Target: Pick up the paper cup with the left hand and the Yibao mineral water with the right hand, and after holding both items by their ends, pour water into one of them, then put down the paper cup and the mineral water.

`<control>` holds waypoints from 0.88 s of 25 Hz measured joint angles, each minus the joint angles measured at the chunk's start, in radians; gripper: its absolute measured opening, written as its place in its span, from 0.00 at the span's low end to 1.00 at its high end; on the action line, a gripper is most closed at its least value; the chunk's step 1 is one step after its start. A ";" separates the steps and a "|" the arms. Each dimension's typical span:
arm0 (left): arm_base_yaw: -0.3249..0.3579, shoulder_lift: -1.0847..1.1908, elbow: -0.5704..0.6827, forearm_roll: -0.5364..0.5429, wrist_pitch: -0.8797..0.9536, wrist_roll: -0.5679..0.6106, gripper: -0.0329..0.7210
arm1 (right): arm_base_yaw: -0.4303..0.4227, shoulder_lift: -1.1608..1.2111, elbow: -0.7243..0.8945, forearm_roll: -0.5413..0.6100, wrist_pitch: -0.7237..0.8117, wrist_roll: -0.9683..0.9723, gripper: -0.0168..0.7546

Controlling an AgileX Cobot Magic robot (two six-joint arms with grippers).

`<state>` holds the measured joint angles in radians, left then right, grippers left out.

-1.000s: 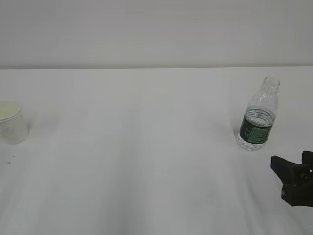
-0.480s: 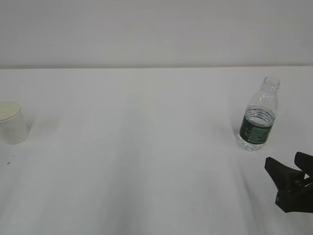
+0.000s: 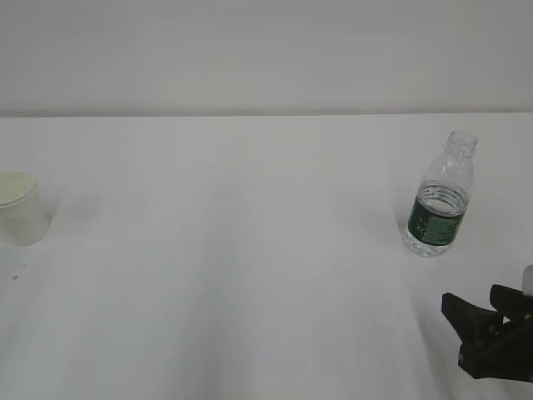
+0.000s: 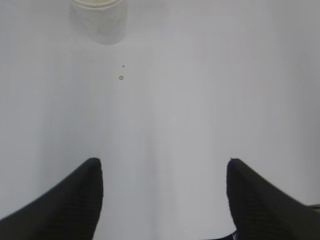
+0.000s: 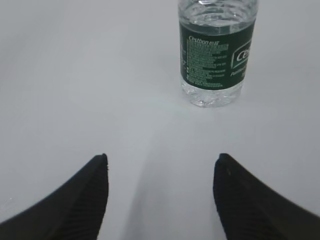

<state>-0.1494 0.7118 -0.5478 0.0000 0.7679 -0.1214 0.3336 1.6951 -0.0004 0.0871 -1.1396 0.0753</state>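
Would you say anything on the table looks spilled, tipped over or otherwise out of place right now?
Mostly no. The paper cup and the Yibao mineral water both stand upright, the bottle uncapped. The only oddity is two tiny droplet-like specks on the table just in front of the cup.

looks like a lab or robot test bench, not a home. plain white table [image 3: 250,275] fills nearly the whole exterior view, backed by a bare light grey wall [image 3: 266,50] with no decor or furniture. only staged props on it: a paper cup [image 3: 20,208] far left and a small water bottle [image 3: 440,200] far right, well apart. black robot gripper [image 3: 479,310] at lower right edge. flat even lighting.
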 joint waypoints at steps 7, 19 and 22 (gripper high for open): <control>0.000 0.000 0.000 0.000 -0.002 0.000 0.79 | 0.000 0.000 0.000 0.108 -0.006 0.004 0.67; 0.000 0.000 0.000 0.000 -0.002 0.000 0.79 | 0.000 0.000 -0.012 0.121 -0.009 0.006 0.71; 0.000 0.000 0.000 0.000 -0.002 0.000 0.79 | 0.000 0.000 -0.012 0.121 -0.009 0.006 0.85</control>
<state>-0.1494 0.7118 -0.5478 0.0000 0.7660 -0.1214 0.3336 1.6951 -0.0122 0.2077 -1.1490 0.0813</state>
